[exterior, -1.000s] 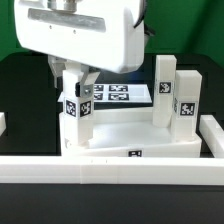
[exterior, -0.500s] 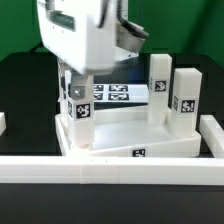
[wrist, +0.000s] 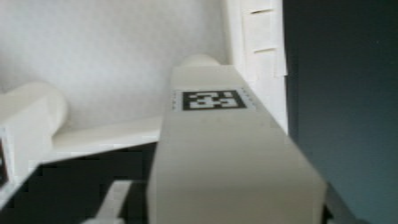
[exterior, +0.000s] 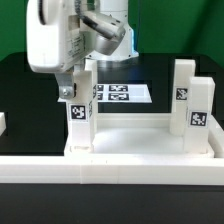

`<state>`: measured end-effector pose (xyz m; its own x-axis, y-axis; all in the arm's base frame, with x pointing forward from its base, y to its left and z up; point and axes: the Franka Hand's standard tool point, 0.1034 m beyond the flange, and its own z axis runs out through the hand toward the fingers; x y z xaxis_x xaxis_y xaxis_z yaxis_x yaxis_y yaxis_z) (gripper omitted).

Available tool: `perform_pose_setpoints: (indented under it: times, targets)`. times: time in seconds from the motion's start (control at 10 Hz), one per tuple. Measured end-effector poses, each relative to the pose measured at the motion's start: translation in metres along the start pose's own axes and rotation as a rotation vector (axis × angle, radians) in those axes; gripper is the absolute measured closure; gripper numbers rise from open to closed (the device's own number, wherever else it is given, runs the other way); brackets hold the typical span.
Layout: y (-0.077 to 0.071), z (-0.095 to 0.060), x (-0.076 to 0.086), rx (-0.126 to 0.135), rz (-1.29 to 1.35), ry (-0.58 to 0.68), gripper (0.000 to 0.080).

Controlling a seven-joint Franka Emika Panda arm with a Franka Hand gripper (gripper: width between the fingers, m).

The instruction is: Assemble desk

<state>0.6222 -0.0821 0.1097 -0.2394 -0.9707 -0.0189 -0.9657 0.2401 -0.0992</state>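
The desk's white rimmed tabletop lies against the front border bar. In the exterior view two leg blocks stand upright at its right corners. A third leg with a black-and-white tag stands upright at the tabletop's near left corner. My gripper is shut on that leg's upper part from above. In the wrist view the held leg fills the middle, with the tabletop beyond it. One finger shows beside the leg.
The marker board lies flat behind the tabletop on the black table. Long white border bars run along the front, along the exterior view's right, and show at its left edge.
My hand has turned about the held leg. The tabletop with its two right legs has swung toward the front right, up to the front bar.
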Motion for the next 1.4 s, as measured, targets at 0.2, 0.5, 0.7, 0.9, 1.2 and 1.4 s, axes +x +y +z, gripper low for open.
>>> perform_pose_setpoints:
  times: [0.2,0.5,0.7,0.9,1.2,1.4]
  targets:
    - [0.001,0.001,0.000,-0.002,-0.005,0.001,0.0394]
    - [0.004,0.002,-0.008,-0.027,-0.289,-0.009,0.0169]
    - [0.005,0.005,-0.010,-0.026,-0.506,-0.012,0.0156]
    - [0.005,0.005,-0.009,-0.027,-0.702,-0.014,0.0151]
    - [0.006,0.005,-0.011,-0.039,-0.960,-0.001,0.0151]
    - [0.006,0.005,-0.010,-0.053,-1.233,0.008,0.0151]
